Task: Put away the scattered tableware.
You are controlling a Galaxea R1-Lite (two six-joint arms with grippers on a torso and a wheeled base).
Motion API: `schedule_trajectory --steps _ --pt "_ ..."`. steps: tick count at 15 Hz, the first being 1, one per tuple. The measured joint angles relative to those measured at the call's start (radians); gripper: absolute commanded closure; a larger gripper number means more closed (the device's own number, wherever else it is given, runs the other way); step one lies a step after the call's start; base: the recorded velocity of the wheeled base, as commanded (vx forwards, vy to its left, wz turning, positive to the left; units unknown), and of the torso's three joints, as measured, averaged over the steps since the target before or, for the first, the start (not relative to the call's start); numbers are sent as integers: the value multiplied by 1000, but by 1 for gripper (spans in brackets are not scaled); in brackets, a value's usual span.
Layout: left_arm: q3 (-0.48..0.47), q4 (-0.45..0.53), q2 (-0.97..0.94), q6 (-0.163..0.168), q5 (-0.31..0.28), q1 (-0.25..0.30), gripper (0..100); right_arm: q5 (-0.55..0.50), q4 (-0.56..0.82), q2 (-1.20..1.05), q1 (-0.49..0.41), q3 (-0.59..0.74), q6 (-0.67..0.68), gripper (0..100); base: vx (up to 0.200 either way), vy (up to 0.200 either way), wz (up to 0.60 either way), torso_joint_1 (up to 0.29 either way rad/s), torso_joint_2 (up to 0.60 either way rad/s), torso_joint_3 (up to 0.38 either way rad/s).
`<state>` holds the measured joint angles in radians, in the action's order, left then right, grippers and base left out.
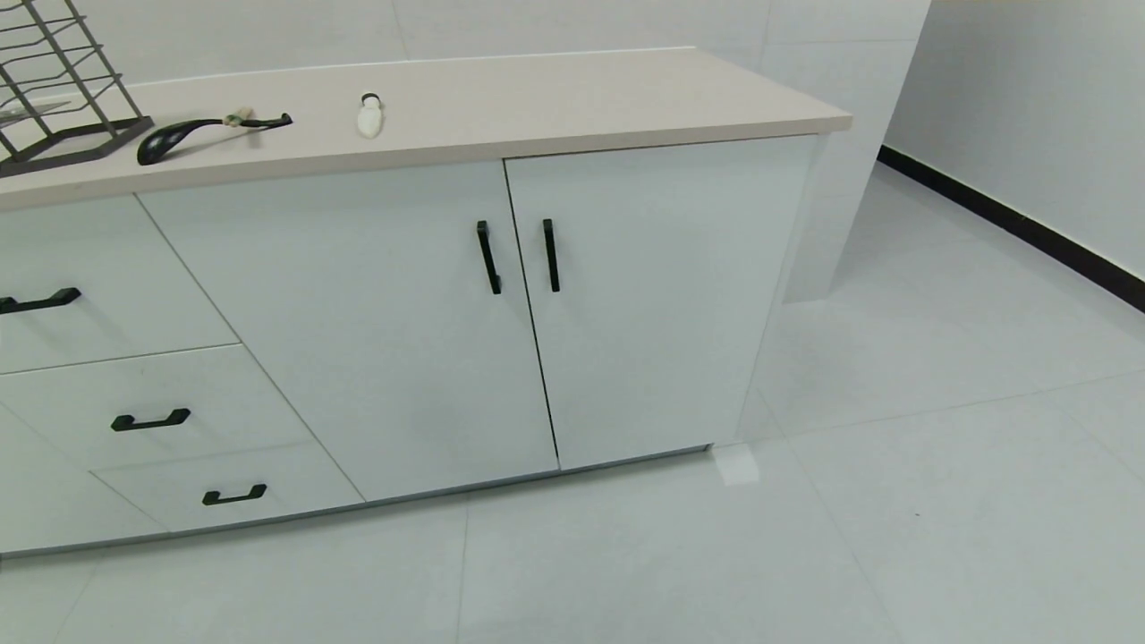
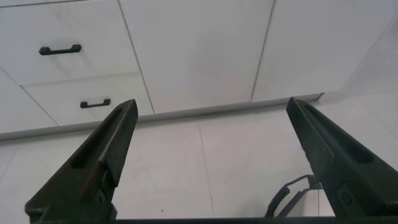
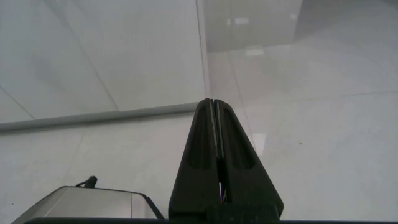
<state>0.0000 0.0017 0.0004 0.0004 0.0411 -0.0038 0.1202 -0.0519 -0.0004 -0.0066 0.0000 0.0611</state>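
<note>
Where the grey tiled floor [image 2: 205, 168] lies nearest, two grippers hang low over it: left gripper [image 2: 211, 106], dark fingers spread wide, nothing between; right gripper [image 3: 213, 102], fingers pressed flat together, holding nothing. Beyond: white cabinet [image 1: 376, 313], two doors, three drawers, black bar handles. On its beige countertop [image 1: 581, 98]: one black long-handled spoon [image 1: 210, 130], lying flat; one small white black-capped item [image 1: 368, 116], near the spoon but apart. At the counter's left end: dark wire rack [image 1: 54, 89], just beside the spoon's bowl.

A black spoon [image 1: 165, 139] lies flat on the countertop [image 1: 581, 98], with a small white dark-capped item [image 1: 368, 117] nearby.
</note>
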Motion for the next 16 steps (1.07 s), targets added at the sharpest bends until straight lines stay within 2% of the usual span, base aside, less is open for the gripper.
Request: schedule_trajectory --steps 5,9,16 --pt "0 0 0 -7 0 1 0 30 0 -1 0 0 -21 100 0 200 0 3 1 1" --pt "0 0 0 -8 0 1 0 32 4 -1 1 0 -90 100 0 0 0 0 0 0" --pt "0 -1 0 -15 0 1 0 13 6 -1 0 0 -90 100 0 0 600 2 3 3"
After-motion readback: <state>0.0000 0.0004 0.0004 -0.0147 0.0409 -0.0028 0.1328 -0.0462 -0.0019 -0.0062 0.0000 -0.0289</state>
